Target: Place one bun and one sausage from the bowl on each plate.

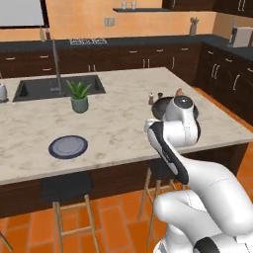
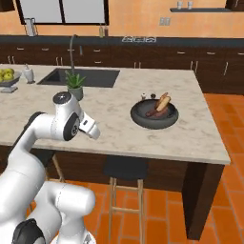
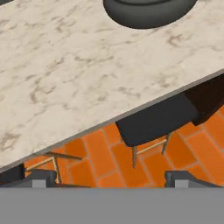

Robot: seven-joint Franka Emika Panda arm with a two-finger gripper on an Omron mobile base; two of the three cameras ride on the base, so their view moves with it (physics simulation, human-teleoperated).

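Note:
The dark bowl (image 2: 141,116) sits on the island counter toward its right end, with a tan bun (image 2: 163,100) leaning on its far side and a dark red sausage (image 2: 154,113) beside it. In the left base view my arm covers most of the bowl (image 1: 159,106). The blue-rimmed plate (image 1: 68,147) lies empty near the counter's front edge, far left of the bowl. My gripper (image 3: 109,178) hangs open over the counter's front edge, holding nothing. Its fingertips (image 3: 40,176) stand wide apart. The bowl's rim (image 3: 148,13) is ahead of them.
A potted plant (image 1: 79,96) and a sink (image 1: 59,88) are behind the plate. Two small shakers (image 2: 147,96) stand just behind the bowl. Black stools (image 3: 155,120) stand under the counter's front edge, over an orange tile floor. A fruit bowl (image 2: 7,76) sits far left.

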